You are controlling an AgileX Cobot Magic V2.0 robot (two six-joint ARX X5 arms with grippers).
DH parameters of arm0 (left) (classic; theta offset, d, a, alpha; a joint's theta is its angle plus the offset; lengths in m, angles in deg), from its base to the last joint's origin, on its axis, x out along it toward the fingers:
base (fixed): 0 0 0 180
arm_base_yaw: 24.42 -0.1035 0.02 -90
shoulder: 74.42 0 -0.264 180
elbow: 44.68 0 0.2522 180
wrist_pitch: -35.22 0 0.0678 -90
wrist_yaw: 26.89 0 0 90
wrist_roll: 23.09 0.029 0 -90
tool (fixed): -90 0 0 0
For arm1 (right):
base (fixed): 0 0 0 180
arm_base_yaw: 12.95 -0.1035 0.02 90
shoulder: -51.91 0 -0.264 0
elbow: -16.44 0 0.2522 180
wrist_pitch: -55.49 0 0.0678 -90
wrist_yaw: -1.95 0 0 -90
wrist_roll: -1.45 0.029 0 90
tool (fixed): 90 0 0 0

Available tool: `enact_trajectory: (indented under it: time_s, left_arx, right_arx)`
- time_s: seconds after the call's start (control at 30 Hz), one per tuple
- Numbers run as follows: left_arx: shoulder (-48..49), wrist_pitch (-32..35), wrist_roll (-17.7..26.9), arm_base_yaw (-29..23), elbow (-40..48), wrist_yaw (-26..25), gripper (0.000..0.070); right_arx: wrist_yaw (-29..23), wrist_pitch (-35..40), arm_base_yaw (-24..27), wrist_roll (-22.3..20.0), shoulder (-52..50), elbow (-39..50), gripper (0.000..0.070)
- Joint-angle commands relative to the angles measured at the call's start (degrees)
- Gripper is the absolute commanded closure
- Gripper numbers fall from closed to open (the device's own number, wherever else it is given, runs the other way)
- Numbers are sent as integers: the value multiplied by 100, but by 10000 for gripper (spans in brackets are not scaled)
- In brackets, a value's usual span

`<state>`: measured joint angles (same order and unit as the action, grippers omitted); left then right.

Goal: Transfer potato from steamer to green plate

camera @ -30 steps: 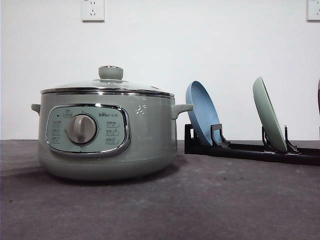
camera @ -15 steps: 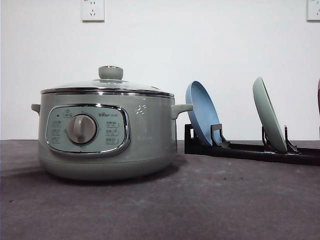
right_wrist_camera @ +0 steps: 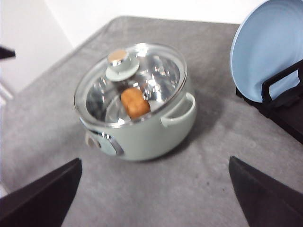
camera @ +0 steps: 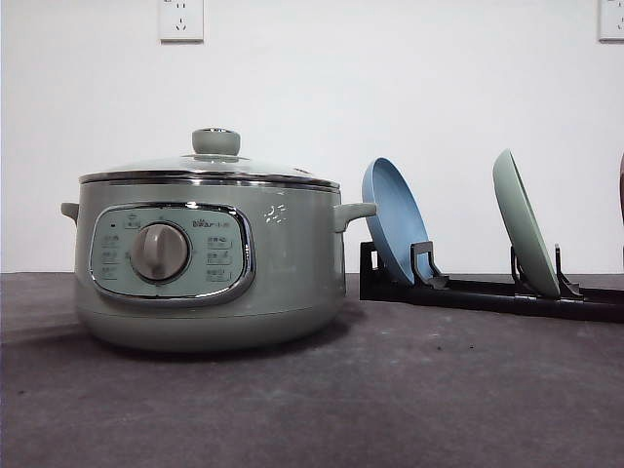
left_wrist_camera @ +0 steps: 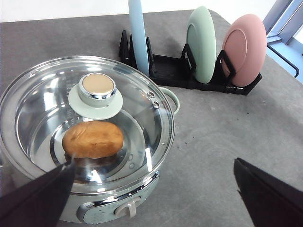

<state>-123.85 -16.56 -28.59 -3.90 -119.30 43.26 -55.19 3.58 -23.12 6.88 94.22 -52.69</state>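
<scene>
Steamer: sits on the dark table with its glass lid shut, so nothing can be lifted out yet; I'd say the lid's green knob is the first thing to grasp.
Potato: lies inside the steamer under the glass, below and just ahead of the left gripper.
Left gripper: fingers spread wide, holding nothing, hovering above the steamer's front rim.
Right gripper: also spread wide and empty, higher up and well back from the steamer, which lies ahead of it.
Blue plate: stands on edge in the black rack, just beside the steamer's handle.
Green plate: upright in the next slot; it likely has to come out and lie flat before it can receive the potato.
</scene>
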Motion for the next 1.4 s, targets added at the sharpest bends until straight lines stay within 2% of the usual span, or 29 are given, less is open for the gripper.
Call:
enact_trajectory:
  time_s: [0.0,0.17,0.37,0.7,1.0,1.3,1.37]
  left_arx:
    - [-39,24,-33,24,-136,-33,0]
    - [-39,22,-33,24,-136,-33,0]
    - [-39,-24,-26,24,-136,-31,0]
    - [-39,-358,-9,24,-133,-33,0]
    - [-39,-437,-11,24,-133,-33,0]
    - [-39,-439,-44,24,-133,-33,0]
    - [-39,-436,-77,24,-133,-33,0]
  right_arx:
    - [-2,131,-15,388,134,-101,70]
    - [-93,245,-15,648,698,-265,70]
    - [-408,159,-9,789,1815,-942,70]
    - [-1811,-283,73,754,3754,-2666,70]
    - [-1830,-119,445,763,5062,-3609,71]
    - [-1777,357,662,789,5709,-3657,77]
    - [-1775,450,662,787,5767,-3657,113]
